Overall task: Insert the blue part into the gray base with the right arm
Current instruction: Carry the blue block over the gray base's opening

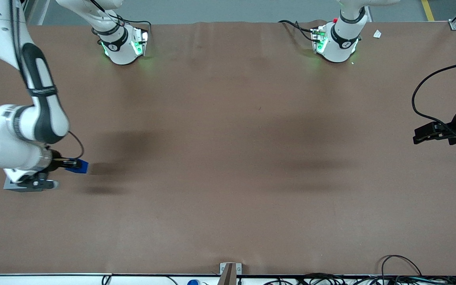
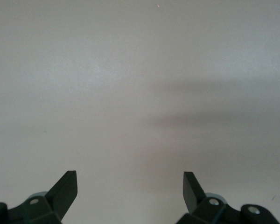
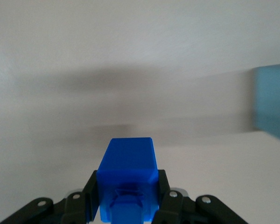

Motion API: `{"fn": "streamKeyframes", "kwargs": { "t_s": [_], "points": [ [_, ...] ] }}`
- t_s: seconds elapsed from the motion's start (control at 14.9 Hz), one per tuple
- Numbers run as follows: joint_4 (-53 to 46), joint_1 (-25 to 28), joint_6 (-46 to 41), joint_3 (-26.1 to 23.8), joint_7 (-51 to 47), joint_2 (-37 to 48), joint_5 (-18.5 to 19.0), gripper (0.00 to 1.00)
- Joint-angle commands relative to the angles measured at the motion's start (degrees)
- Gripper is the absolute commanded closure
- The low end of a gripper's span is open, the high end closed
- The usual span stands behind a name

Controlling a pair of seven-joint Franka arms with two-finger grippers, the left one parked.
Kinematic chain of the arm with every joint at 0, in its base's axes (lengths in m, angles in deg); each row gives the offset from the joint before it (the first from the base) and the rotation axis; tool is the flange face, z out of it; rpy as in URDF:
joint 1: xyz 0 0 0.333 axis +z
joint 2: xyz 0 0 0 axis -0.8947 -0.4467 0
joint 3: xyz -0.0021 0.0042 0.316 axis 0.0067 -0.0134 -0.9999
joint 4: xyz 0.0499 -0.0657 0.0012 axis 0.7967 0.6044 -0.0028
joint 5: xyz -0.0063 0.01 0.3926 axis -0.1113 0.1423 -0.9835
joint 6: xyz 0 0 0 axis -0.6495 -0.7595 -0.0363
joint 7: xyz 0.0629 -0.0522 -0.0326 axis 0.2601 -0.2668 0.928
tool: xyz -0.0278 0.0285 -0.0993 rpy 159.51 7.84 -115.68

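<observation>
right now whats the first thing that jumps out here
The bright blue part, clamped in the right arm's hand, held above the brown table at the working arm's end. A gray block, apparently the gray base, peeks out under that arm's wrist.

Blue part (image 3: 127, 175) in hand (image 3: 126, 196)

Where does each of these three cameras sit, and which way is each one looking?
Front view: high above the table, looking down; shows both arms' bases, the right arm and its gripper holding the blue part.
Right wrist view: on the working arm's wrist, looking past its gripper, whose jaws clamp the blue part, toward the tabletop.
Left wrist view: on the parked arm's wrist, facing bare tabletop between its own open jaws.
Front and right wrist views share the held blue part.
</observation>
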Motion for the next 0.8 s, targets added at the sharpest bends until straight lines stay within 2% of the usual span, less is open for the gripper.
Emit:
{"fn": "streamKeyframes", "kwargs": {
  "t_s": [0.0, 0.4, 0.74],
  "points": [
    [-4.7, -5.2, -2.7, -0.8, 5.1, 0.1, -0.1, 0.97],
    [-12.4, -12.6, -2.8, -0.8, 11.3, -4.1, 0.5, 0.97],
    [-18.7, -15.7, -2.8, -0.8, 14.5, -10.7, 0.6, 0.97]
  ]
}}
